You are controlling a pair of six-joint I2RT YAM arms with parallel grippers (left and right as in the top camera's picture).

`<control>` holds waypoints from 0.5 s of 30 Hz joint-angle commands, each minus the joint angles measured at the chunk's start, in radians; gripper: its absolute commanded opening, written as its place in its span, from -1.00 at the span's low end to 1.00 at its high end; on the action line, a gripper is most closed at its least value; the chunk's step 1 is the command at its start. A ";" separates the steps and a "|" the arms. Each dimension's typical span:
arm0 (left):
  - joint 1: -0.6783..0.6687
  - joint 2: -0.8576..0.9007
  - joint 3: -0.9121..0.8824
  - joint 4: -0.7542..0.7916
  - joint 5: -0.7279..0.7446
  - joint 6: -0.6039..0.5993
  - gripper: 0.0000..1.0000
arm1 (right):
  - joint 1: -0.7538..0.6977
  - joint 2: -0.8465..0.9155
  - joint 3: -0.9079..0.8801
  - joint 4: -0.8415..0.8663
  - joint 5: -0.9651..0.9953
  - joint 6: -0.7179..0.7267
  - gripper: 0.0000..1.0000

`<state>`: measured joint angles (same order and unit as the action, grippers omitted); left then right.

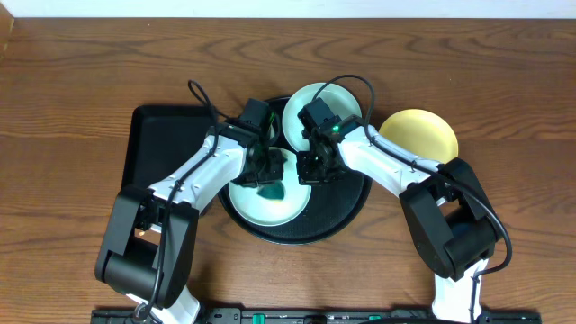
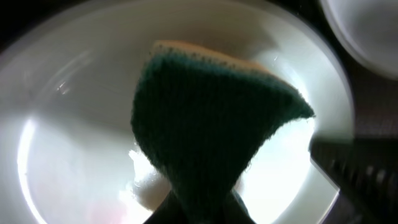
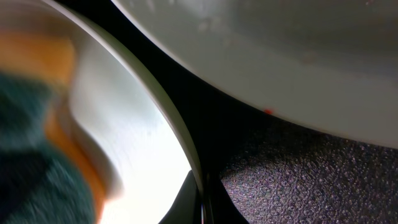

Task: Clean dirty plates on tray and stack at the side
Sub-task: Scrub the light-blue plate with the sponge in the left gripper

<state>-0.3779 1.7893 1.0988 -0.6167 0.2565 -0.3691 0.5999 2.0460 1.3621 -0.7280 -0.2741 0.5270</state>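
Two light teal plates lie on the round black tray (image 1: 346, 211): the front plate (image 1: 256, 209) and the back plate (image 1: 310, 103). The pale yellow plate (image 1: 418, 133) lies on the table to the right of the tray. My left gripper (image 1: 268, 178) is shut on a green and yellow sponge (image 1: 273, 191) and presses it onto the front plate (image 2: 62, 124); the sponge (image 2: 211, 124) shows in the middle of the left wrist view. My right gripper (image 1: 310, 169) is shut on the front plate's right rim (image 3: 186, 155). The back plate (image 3: 280, 50) shows a small red speck.
A rectangular black tray (image 1: 162, 144) lies left of the round tray, under my left arm. Both arms cross over the round tray close together. The round tray's textured floor (image 3: 311, 180) shows between the two plates.
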 commanded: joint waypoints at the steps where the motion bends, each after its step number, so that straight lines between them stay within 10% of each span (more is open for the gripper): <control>1: 0.002 0.000 0.012 0.029 -0.171 0.025 -0.85 | -0.003 0.034 0.005 -0.001 0.037 0.014 -0.98; 10: 0.031 -0.002 0.013 -0.027 -0.362 -0.033 -0.85 | -0.003 0.034 0.005 -0.001 0.037 0.007 -0.98; 15: 0.045 -0.003 0.014 -0.121 -0.061 -0.067 -0.85 | -0.003 0.034 0.005 -0.001 0.037 0.007 -0.98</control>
<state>-0.3450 1.7893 1.1004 -0.6979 0.0120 -0.4023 0.5999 2.0468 1.3628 -0.7284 -0.2745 0.5270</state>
